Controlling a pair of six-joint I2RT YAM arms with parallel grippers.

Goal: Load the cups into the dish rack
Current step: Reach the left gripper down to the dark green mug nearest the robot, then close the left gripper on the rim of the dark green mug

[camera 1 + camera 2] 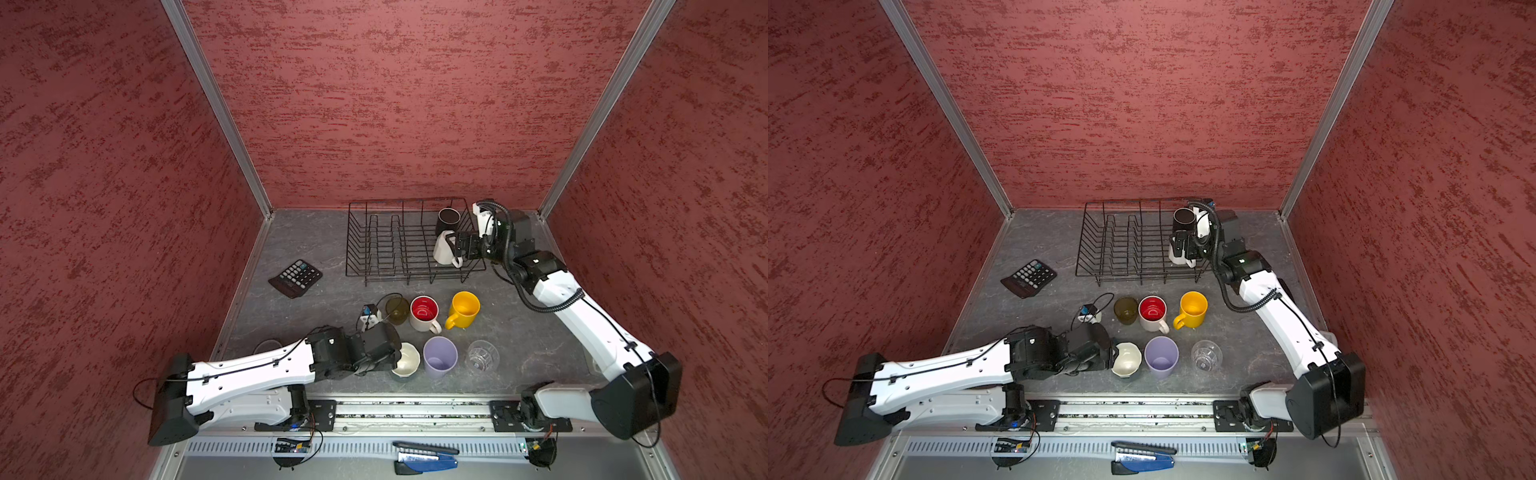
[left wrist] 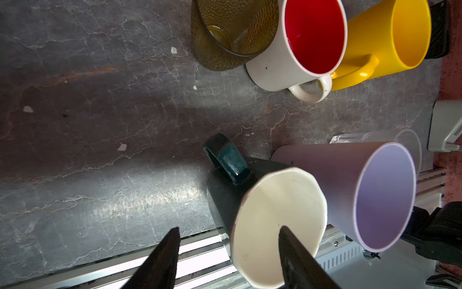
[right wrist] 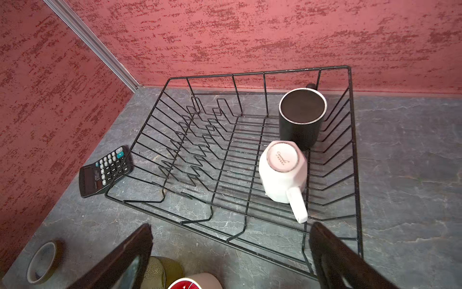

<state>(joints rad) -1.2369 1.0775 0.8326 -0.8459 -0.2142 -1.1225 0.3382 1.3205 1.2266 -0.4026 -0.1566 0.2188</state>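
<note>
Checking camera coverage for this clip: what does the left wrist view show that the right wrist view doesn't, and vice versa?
Left wrist only: the teal mug with the left fingers straddling its rim, the purple tumbler, the clear glass, the yellow mug. Right wrist only: the dish rack holding an upright black mug and an upside-down white mug, the calculator, a tape roll. Both: the olive tumbler, the red-lined mug (both cut off at the frame edge in the right wrist view) and the grey table.

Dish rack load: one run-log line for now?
left end effector: open, straddling teal mug rim | right end effector: open over dish rack | racked: black mug, white mug base-up | unracked: six cups
</note>
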